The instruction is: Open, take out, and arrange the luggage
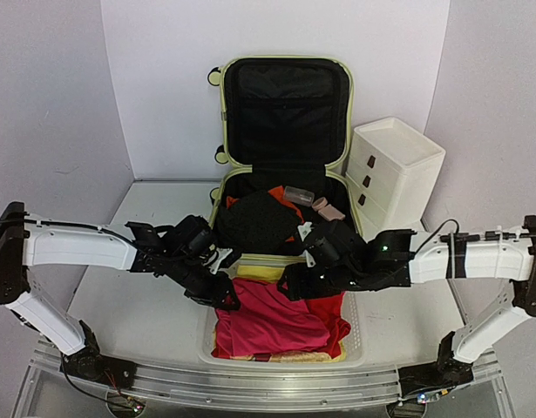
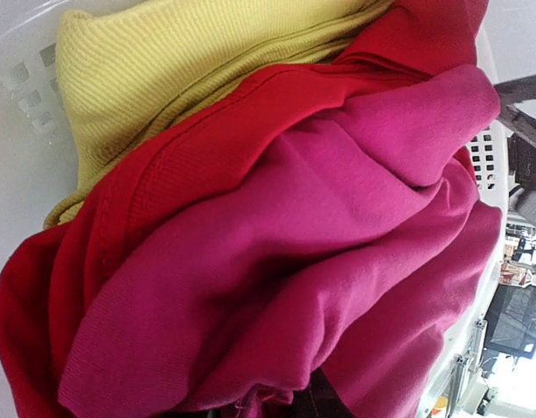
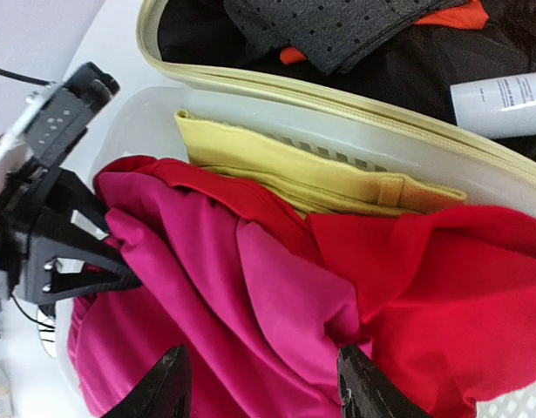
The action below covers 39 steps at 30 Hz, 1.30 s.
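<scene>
The luggage [image 1: 222,113] stands open, its lid upright at the back and its base [image 3: 337,104] full of dark clothes. In front of it, a magenta garment [image 1: 268,318] lies on top of a red one [image 3: 442,287] and a yellow one [image 3: 294,170] in the white mesh basket [image 1: 359,335]. My right gripper [image 3: 263,387] hovers open just over the magenta cloth [image 3: 206,287], gripping nothing. My left gripper [image 1: 222,298] is at the garment's left edge, and in the left wrist view the magenta cloth [image 2: 294,261] drapes over its fingers and hides them.
A white three-drawer box [image 1: 394,170] stands right of the suitcase. A white bottle [image 3: 503,100], an orange item and black clothing lie in the suitcase base. The basket wall [image 2: 23,78] is close on the left gripper's side. Both arms reach inward over the basket.
</scene>
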Motion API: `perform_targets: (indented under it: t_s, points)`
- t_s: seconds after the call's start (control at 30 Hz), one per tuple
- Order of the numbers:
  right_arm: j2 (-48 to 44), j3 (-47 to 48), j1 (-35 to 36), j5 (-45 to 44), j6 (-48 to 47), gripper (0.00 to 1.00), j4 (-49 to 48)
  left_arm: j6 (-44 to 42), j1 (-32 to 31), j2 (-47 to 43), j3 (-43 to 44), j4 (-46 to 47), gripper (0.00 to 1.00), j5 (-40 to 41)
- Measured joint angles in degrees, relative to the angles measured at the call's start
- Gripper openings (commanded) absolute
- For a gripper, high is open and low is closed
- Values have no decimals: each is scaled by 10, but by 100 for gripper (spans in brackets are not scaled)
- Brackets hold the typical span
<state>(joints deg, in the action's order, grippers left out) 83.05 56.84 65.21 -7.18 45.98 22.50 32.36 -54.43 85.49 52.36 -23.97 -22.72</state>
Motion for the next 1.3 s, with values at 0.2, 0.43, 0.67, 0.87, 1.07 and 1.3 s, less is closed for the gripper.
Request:
perform_targets:
  t_s: [0.2,0.43,0.67,0.87,1.07,1.3]
  points:
    - [89,46,-10,-6,-26,12,19,-10,0,-9,-8,7,25,4]
    - [81,50,-28,-27,-27,0,51,-22,-7,-12,-13,15,25,12]
    - [6,47,-71,-56,-27,28,82,-40,-21,-15,-13,21,38,60]
    - [-3,39,-94,-79,-44,66,89,-41,-27,-30,-14,49,85,112]
    - [-60,-2,-93,-118,-86,82,89,-55,-26,-127,-64,55,100,170]
    - [-107,-8,-112,-179,-153,86,71,-71,-16,-211,-75,24,100,262]
